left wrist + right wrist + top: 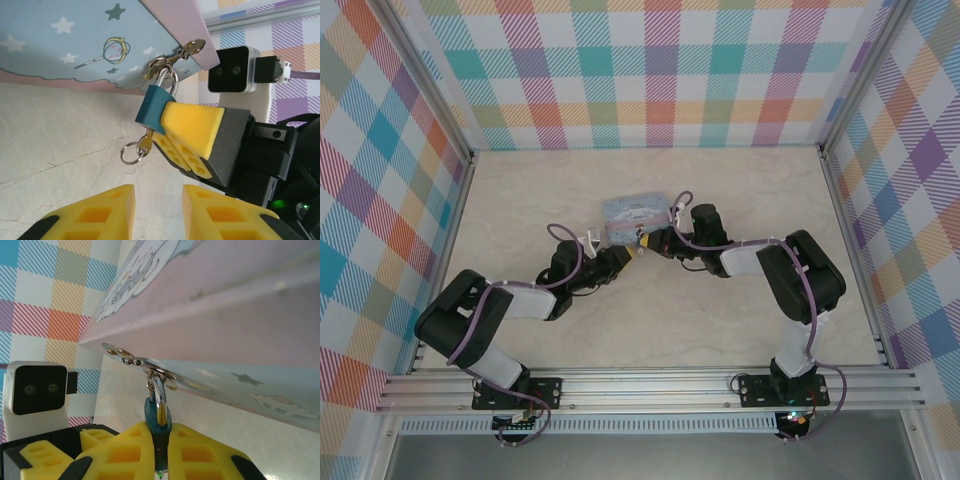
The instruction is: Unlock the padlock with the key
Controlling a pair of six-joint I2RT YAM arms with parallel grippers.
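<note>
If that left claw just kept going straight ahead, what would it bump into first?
Probably the key and its ring, hanging below the padlock that the right gripper clamps; that gripper's yellow finger sits just beside, and depth is unclear.

Setting: robotics lab test cell. Evidence: pale marble-patterned tabletop (pixel 650 325); pastel plaid-printed enclosure walls (pixel 650 70); silver aluminium extrusion rail (pixel 650 385) bearing black left arm (pixel 470 320) and black right arm (pixel 805 275).

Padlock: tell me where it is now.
Left wrist view, upper centre: the padlock hangs from the clasp of the light-blue tin, its body clamped in the right end effector, key ring dangling just below.
</note>
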